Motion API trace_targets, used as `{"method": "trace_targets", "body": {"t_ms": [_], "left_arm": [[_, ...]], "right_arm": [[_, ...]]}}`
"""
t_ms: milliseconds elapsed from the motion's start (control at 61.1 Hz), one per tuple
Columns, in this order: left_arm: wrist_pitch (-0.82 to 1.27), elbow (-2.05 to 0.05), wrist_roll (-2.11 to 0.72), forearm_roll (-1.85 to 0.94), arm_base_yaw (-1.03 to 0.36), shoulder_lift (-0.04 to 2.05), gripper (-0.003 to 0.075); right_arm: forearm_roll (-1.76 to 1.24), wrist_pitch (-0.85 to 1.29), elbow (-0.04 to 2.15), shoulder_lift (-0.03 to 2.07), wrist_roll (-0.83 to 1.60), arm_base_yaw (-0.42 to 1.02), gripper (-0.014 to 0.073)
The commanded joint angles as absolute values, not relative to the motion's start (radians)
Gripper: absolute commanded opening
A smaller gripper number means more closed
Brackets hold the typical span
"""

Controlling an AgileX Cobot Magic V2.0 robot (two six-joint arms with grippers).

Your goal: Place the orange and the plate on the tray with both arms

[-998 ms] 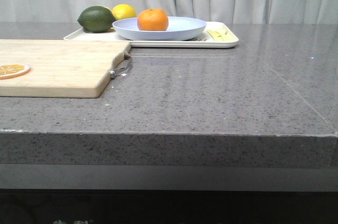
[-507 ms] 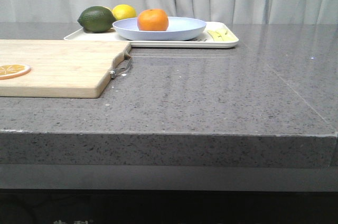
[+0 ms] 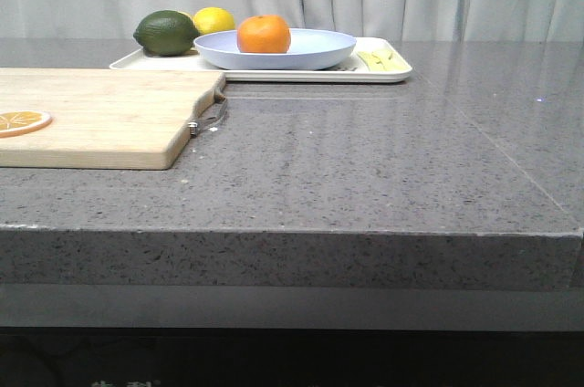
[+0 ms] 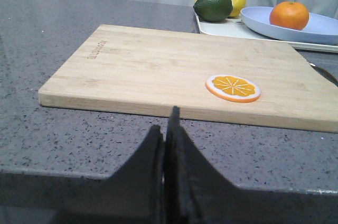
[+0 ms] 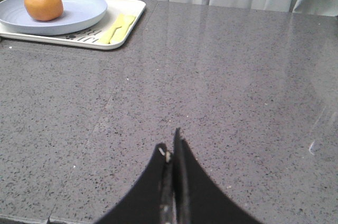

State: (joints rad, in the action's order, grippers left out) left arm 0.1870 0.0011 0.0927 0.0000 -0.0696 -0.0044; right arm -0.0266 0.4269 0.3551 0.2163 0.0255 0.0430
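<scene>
Up at twelve o'clock from the front, I see the orange (image 3: pixel 264 34) sitting in the plate (image 3: pixel 315 48) on the tray (image 3: pixel 394 73). Left gripper (image 4: pixel 165 134) reads closed and empty, near the cutting board (image 4: pixel 158 71). Right gripper (image 5: pixel 172 155) likewise pinched empty. Any careless swing could clip that board.
</scene>
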Motion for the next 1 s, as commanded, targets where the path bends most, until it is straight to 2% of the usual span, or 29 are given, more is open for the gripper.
{"method": "trace_targets", "body": {"t_ms": [0, 736, 981], "left_arm": [[0.097, 0.005, 0.101, -0.011, -0.067, -0.024, -0.0018], [0.097, 0.005, 0.101, -0.011, -0.067, -0.024, -0.0018], [0.097, 0.005, 0.101, -0.011, -0.067, -0.024, -0.0018]], "right_arm": [[-0.019, 0.349, 0.381, 0.226, 0.035, 0.040, -0.0069], [-0.019, 0.348, 0.381, 0.226, 0.035, 0.040, -0.0069], [-0.026, 0.172, 0.224, 0.119, 0.039, 0.052, -0.0069]]}}
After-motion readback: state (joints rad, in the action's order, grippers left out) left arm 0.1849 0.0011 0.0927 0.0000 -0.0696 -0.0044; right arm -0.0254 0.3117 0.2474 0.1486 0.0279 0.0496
